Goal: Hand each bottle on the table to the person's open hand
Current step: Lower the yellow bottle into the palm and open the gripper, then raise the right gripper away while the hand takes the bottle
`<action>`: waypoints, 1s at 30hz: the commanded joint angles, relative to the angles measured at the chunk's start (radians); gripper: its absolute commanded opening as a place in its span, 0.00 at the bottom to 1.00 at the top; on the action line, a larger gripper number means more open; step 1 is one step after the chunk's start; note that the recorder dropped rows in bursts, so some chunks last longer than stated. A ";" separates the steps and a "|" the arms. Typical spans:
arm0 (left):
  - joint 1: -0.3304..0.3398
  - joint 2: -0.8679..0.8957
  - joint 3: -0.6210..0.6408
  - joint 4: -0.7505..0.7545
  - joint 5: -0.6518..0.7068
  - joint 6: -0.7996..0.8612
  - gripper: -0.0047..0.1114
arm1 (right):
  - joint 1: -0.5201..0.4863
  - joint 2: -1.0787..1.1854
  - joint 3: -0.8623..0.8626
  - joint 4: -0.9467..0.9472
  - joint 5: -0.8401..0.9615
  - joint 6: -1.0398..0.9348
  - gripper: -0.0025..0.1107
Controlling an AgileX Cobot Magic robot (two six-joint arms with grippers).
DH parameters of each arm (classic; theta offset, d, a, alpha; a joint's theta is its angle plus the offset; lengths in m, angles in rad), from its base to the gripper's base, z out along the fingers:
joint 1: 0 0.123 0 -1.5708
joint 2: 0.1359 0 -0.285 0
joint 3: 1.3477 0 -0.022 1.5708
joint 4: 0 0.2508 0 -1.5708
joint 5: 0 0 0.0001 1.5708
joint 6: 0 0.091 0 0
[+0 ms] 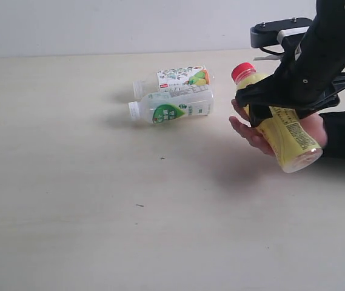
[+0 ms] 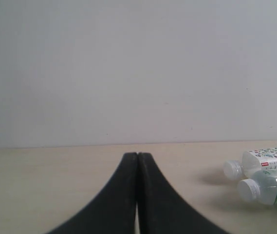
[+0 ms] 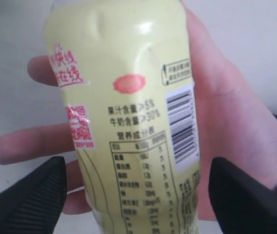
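Now the yellow bottle point(image 3: 128, 97) is lying in the person's hand point(image 3: 230, 112) between the right pincer's point(image 3: 136, 187) spread jaws, neither touching it. The left pincer point(image 2: 137, 165) is sitting closed, empty; two clear bottles point(image 1: 178, 108) are lying on the tabletop point(image 1: 69, 200), well apart from both.

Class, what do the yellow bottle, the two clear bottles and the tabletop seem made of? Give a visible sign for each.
Yellow bottle: thin clear plastic in a printed yellow sleeve, glossy; its wall is dented and shines.
Green-label bottle and fruit-label bottle: transparent plastic, probably, with printed labels; see-through necks.
Tabletop: matt pale surface with faint grain, wood or laminate, cannot tell.
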 commanded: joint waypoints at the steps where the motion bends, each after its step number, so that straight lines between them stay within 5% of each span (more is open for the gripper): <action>1: 0.003 -0.004 0.002 0.000 -0.001 -0.005 0.04 | -0.003 -0.036 -0.016 -0.012 -0.022 0.007 0.70; 13: 0.003 -0.004 0.002 0.000 -0.001 -0.005 0.04 | -0.003 -0.247 -0.016 0.009 0.044 -0.118 0.64; 18: 0.003 -0.004 0.002 0.000 -0.001 -0.005 0.04 | -0.003 -0.416 -0.014 0.040 0.156 -0.220 0.38; 21: 0.003 -0.004 0.002 0.000 -0.001 -0.005 0.04 | -0.003 -0.631 0.019 0.144 0.269 -0.338 0.05; 30: 0.003 -0.004 0.002 0.000 -0.001 -0.005 0.04 | -0.003 -1.071 0.326 0.293 0.179 -0.435 0.02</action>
